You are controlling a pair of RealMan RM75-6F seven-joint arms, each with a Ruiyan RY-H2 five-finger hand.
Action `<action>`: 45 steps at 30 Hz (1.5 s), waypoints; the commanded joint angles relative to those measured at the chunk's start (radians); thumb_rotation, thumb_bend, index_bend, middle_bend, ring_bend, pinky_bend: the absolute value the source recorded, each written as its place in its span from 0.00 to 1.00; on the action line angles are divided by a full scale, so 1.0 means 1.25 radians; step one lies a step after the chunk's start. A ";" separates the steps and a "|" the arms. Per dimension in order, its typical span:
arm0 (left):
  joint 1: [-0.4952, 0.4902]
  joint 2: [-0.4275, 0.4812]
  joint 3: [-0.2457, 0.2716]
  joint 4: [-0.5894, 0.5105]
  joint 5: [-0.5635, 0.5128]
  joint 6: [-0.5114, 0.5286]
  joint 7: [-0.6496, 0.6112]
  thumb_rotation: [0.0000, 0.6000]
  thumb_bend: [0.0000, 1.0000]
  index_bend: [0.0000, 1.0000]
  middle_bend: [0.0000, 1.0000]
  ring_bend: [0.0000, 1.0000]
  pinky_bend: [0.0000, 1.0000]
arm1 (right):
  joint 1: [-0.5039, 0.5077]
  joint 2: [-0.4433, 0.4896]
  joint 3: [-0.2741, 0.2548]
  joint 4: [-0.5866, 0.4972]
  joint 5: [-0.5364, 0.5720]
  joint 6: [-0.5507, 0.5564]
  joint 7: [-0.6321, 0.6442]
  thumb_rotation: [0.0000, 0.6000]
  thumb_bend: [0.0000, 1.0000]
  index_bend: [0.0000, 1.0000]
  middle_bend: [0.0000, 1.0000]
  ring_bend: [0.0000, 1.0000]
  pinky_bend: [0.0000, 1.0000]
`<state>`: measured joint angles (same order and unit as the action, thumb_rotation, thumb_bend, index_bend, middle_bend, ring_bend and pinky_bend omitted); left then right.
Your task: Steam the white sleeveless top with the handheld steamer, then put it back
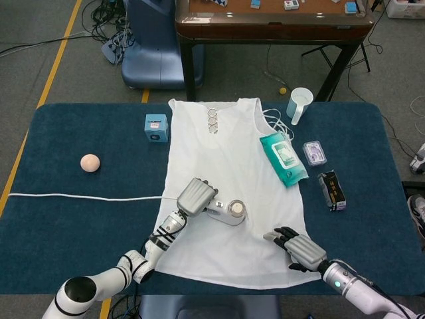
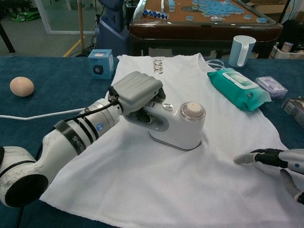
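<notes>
The white sleeveless top (image 1: 229, 159) (image 2: 190, 109) lies flat on the dark blue table, neck toward the far edge. My left hand (image 1: 196, 197) (image 2: 135, 92) grips the handle of the white handheld steamer (image 1: 228, 212) (image 2: 178, 126), whose base rests on the lower middle of the top. Its white cord (image 1: 80, 197) trails off to the left. My right hand (image 1: 297, 248) (image 2: 273, 159) presses flat on the top's lower right hem with fingers spread, holding nothing.
On the right lie a teal wipes pack (image 1: 283, 157), a small clear case (image 1: 315, 152), a dark box (image 1: 332, 191) and a white cup (image 1: 299, 103). A blue cube (image 1: 157, 127) and a peach ball (image 1: 89, 162) sit on the left. A wooden table (image 1: 272, 20) stands beyond.
</notes>
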<state>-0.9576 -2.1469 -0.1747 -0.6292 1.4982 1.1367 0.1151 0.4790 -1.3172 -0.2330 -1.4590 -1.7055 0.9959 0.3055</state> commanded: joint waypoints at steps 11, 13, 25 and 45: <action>0.019 0.034 0.003 0.040 -0.012 -0.014 -0.046 1.00 0.24 0.76 0.77 0.65 0.76 | 0.002 0.002 0.003 -0.009 0.003 -0.005 -0.012 1.00 1.00 0.00 0.12 0.02 0.00; 0.021 0.039 0.001 0.047 -0.015 -0.013 -0.054 1.00 0.24 0.76 0.77 0.65 0.76 | 0.001 0.003 0.003 -0.011 0.004 -0.005 -0.014 1.00 1.00 0.00 0.12 0.02 0.00; 0.035 0.061 0.000 0.096 -0.025 -0.007 -0.079 1.00 0.24 0.76 0.77 0.65 0.76 | 0.006 0.003 0.008 -0.018 0.009 -0.014 -0.023 1.00 1.00 0.00 0.12 0.02 0.00; 0.100 0.118 0.015 0.182 -0.041 0.008 -0.145 1.00 0.24 0.76 0.77 0.65 0.76 | 0.006 0.004 0.011 -0.021 0.009 -0.013 -0.026 1.00 1.00 0.00 0.12 0.02 0.00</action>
<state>-0.8355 -2.0015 -0.1575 -0.4040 1.4483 1.1464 -0.0641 0.4868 -1.3126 -0.2198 -1.4856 -1.6944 0.9799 0.2726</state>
